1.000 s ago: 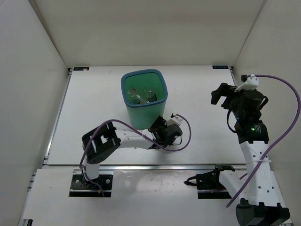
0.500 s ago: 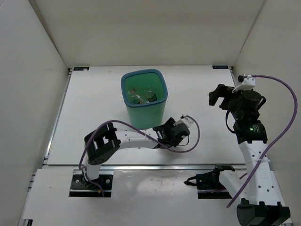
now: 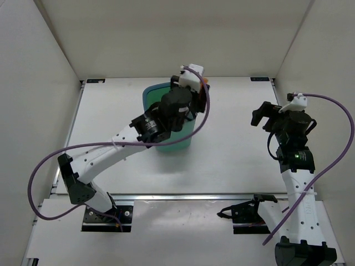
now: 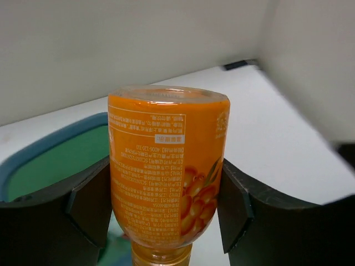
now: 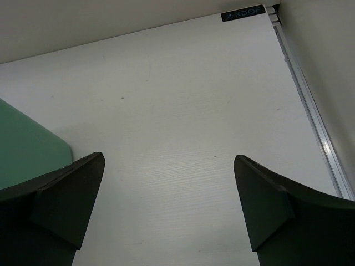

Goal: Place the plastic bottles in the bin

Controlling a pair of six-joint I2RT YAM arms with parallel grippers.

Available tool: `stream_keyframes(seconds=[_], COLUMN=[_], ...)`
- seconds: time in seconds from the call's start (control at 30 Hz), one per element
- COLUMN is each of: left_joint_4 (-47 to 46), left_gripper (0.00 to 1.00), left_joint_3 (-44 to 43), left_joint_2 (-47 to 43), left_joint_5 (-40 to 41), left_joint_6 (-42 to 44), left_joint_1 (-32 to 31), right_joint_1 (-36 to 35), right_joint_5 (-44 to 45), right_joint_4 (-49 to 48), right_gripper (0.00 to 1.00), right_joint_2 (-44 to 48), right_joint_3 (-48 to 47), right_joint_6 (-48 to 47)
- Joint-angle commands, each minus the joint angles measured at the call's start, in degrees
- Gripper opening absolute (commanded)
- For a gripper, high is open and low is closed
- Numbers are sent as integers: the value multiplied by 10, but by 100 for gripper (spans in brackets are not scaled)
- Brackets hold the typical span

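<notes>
An orange plastic bottle (image 4: 166, 166) with a printed fruit label is held neck down, and my left gripper (image 4: 165, 185) is shut on its sides. In the top view the left gripper (image 3: 198, 87) hangs over the far right rim of the teal-green bin (image 3: 178, 144), and a sliver of the orange bottle (image 3: 206, 81) shows beside it. The bin's bluish rim (image 4: 50, 138) lies below and left of the bottle. My left arm hides the bin's inside. My right gripper (image 3: 260, 113) is open and holds nothing, off to the right.
The right gripper (image 5: 169, 183) hangs above bare white table (image 5: 183, 111), with the bin's green side (image 5: 22, 149) at its left. White walls enclose the table on three sides. A metal rail (image 5: 310, 111) runs along the table's right edge.
My left arm has risen from the table in front of the bin to above its far right rim, its jaws now shut on the orange bottle. The right arm has barely moved.
</notes>
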State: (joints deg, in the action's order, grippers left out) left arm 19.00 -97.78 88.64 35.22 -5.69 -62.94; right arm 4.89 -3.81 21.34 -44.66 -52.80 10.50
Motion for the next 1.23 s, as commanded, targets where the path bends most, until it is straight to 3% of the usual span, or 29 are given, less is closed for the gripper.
stream_keyframes(seconds=[0.0,0.17,0.2,0.27,0.43,0.57,0.73,0.8,0.93,1.2], left_joint_4=[-7,26,24,17,31,92,220,266,348,335], left_gripper=[60,63,71,98,99,98,99,98,99,98], left_joint_3=[40,64,77,94,95,101,174,249,306,374], left_joint_2=[28,22,11,0,-52,-119,-196,-243,-278,-322], left_joint_5=[88,15,0,-4,-5,-89,-152,-123,-73,-100], left_joint_6=[11,-50,-49,-51,-58,-125,-230,-251,-251,-275], left_joint_1=[75,170,172,171,169,214,402,459,548,556], right_joint_1=[-10,-8,-9,-9,-22,-30,-15,-15,20,-6], right_joint_5=[31,22,26,20,33,36,34,38,13,54], right_joint_4=[-11,-4,-8,-4,13,45,138,150,163,179], right_gripper=[99,99,99,99,99,99,99,99,99,99], right_joint_2=[-1,-3,-1,-8,-26,-60,-137,-150,-169,-190], right_joint_3=[8,11,13,8,-13,-34,-78,-78,-67,-68], right_joint_6=[15,29,29,31,34,32,28,31,31,35])
